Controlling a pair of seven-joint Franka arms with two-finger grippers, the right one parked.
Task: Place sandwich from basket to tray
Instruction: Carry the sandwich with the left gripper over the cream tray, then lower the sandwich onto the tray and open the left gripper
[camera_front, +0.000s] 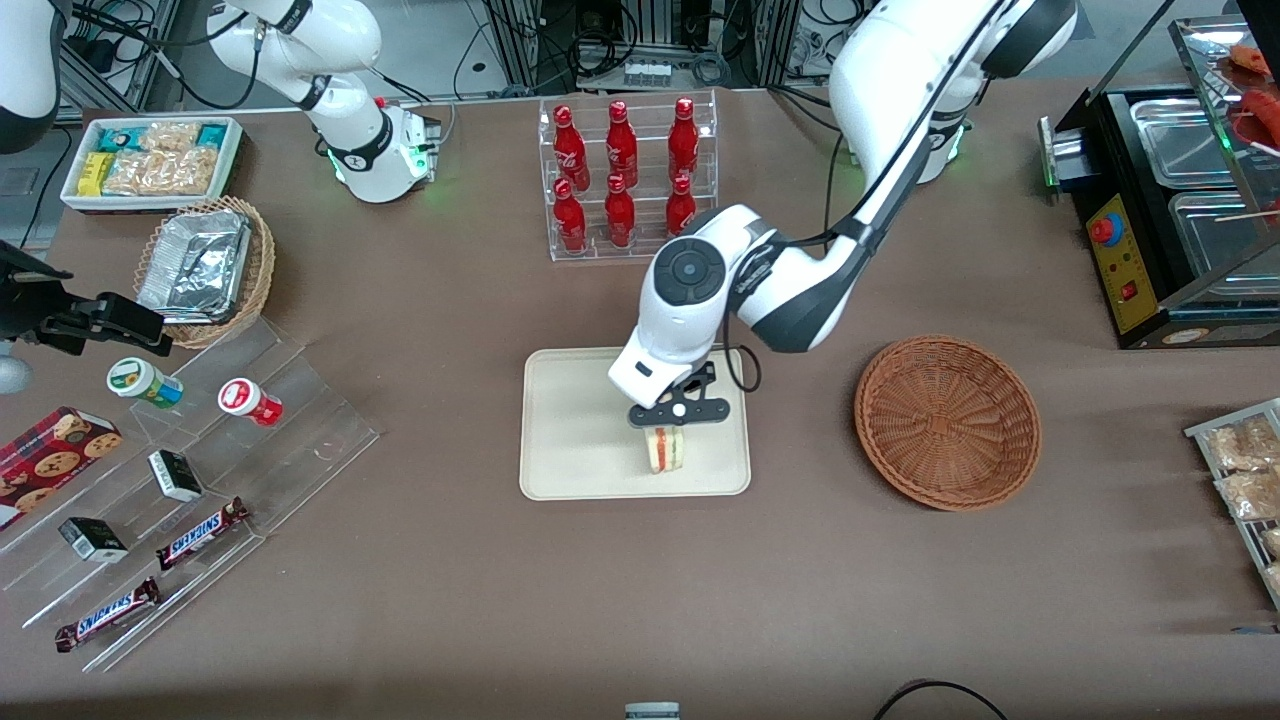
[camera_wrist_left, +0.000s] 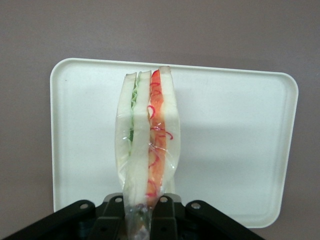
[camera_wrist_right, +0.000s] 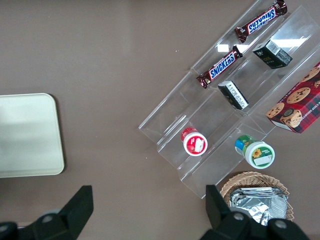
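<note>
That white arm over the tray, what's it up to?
The working arm's claw is shut on a wrapped sandwich, holding it by one edge over the cream tray. The wrist view shows the sandwich above the tray; whether it touches the tray yet I can't tell. The brown wicker basket beside the tray, toward the working arm's end of the table, holds nothing now.
</note>
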